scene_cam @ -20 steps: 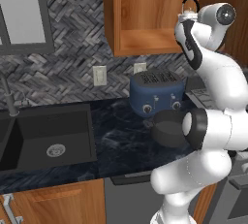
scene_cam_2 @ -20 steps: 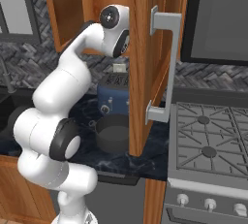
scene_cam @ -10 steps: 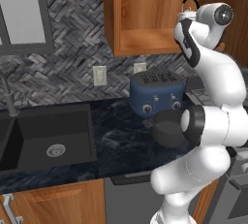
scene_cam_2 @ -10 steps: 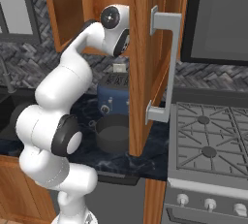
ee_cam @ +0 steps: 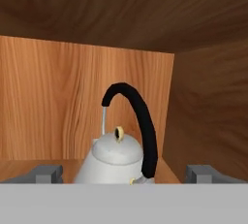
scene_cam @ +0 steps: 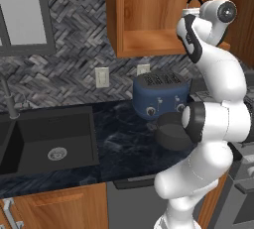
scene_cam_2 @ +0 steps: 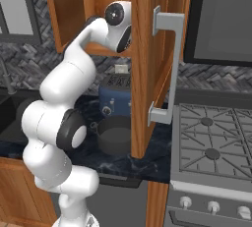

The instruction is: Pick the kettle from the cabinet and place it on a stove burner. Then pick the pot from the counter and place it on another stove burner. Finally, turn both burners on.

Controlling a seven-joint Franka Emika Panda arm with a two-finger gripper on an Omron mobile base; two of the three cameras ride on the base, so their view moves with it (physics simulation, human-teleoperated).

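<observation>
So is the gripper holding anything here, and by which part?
Nothing is held. The gripper is open, its fingertips either side of the kettle in the cabinet.

Grey herringbone tile backsplash (scene_cam: 69, 44), dark sink (scene_cam: 49, 139), blue toaster (scene_cam: 158, 99)

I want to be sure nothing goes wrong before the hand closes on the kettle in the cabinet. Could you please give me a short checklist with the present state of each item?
1. Orange-brown wooden wall cabinet door open: ok.
2. Small white kettle with black arched handle upright on the shelf: ok.
3. Hand open, fingers either side of the kettle: ok.
4. Kettle already gripped: not ok, the fingers stand apart from it.
5. Grey steel stove burners free for the kettle: ok.
6. Low dark grey pot on the counter: ok.
</observation>
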